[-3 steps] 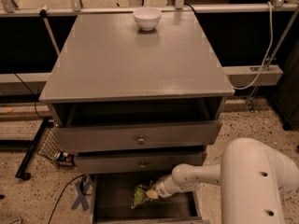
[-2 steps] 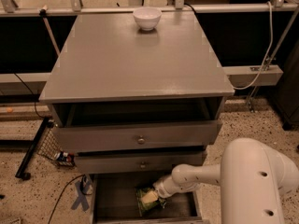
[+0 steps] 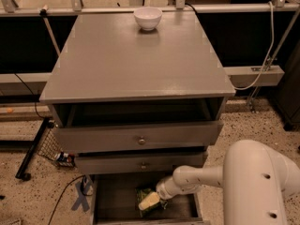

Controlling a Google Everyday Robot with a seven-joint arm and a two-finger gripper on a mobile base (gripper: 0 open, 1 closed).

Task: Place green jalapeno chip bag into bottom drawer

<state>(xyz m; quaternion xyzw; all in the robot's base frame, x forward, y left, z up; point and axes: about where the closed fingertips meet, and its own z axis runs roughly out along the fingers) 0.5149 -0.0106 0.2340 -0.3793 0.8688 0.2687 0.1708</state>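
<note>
The green jalapeno chip bag [image 3: 148, 200] lies on the dark floor of the open bottom drawer [image 3: 110, 198], right of its middle. My gripper [image 3: 162, 194] reaches into the drawer from the right and sits open with its pale finger over the bag, low over the drawer floor. My white arm [image 3: 255, 182] fills the lower right corner.
A white bowl [image 3: 147, 18] stands at the back of the grey cabinet top [image 3: 136, 60]. Two wider drawers with round knobs [image 3: 140, 140] stick out above the bottom drawer. Cables and a blue tape cross [image 3: 80, 201] lie on the floor at the left.
The gripper and bag have shifted a little right and lower inside the drawer; the bag now lies flatter on the drawer floor.
</note>
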